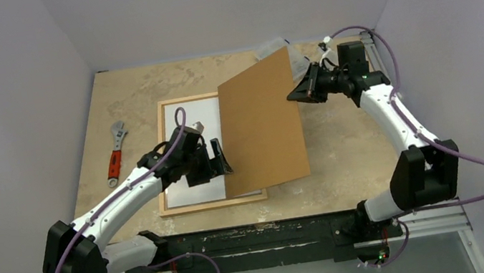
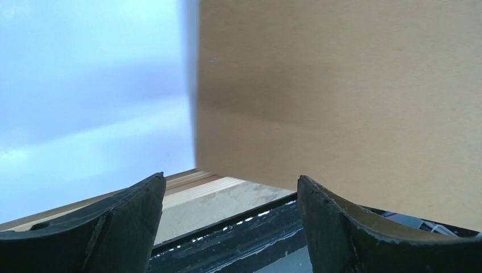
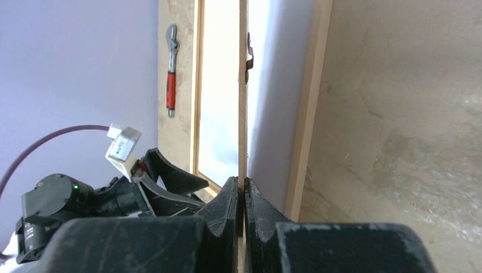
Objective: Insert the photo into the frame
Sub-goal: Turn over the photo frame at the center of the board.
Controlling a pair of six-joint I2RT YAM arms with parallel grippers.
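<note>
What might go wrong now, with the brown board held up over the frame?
The right fingers pinch the board only at one edge, so it may slip or swing. It hangs skewed, partly past the frame on the right, so it might come down crooked. The open left fingers sit close by and might knock it.

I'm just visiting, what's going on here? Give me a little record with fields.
frame: flat on the table, the photo inside, white side up
backing board: brown, tilted over the frame's right side
right fingers: shut on the board's right edge
left fingers: open, beside the board's left edge
wrench: on the table, left of the frame
</note>
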